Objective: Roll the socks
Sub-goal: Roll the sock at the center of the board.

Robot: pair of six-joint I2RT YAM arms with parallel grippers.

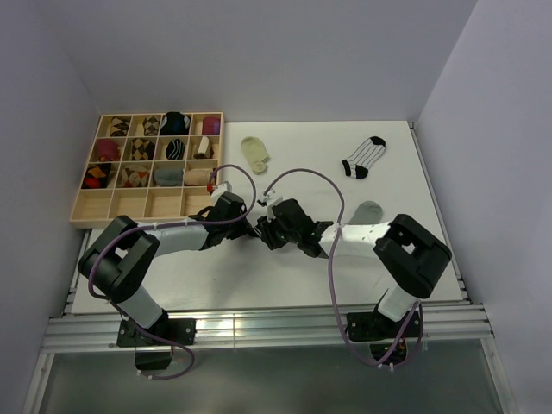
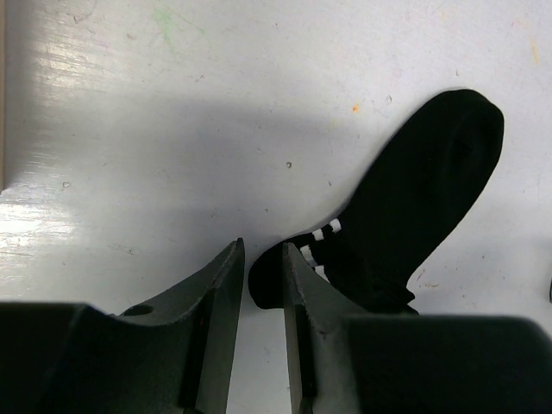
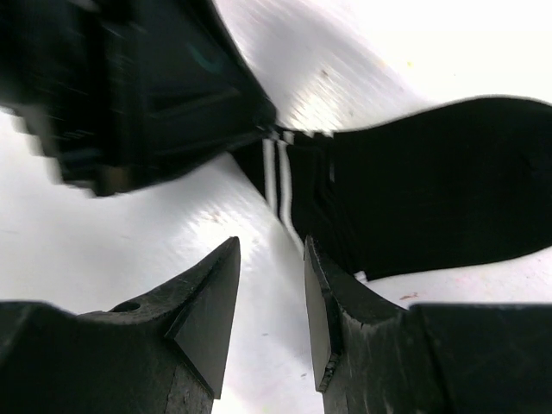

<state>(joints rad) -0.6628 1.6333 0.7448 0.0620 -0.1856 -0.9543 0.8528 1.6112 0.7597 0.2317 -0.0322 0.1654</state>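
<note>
A black sock with white bands (image 2: 423, 198) lies flat on the white table, mostly hidden under both grippers in the top view. My left gripper (image 2: 263, 250) stands narrowly open. The sock's cuff corner sits between its tips, against the right finger (image 2: 302, 285), with a sliver of table showing by the other finger. My right gripper (image 3: 272, 246) is open over bare table, facing the left gripper (image 3: 147, 86), and the black sock (image 3: 431, 181) lies just past its right finger. Farther back lie a cream sock (image 1: 255, 153), a white sock with thin black stripes (image 1: 363, 157) and a grey sock (image 1: 369, 210).
A wooden compartment tray (image 1: 138, 221) with several rolled socks stands at the back left; its nearest row holds none. The two grippers (image 1: 267, 228) meet nose to nose at the table's middle. Grey walls close in the table's left, back and right sides.
</note>
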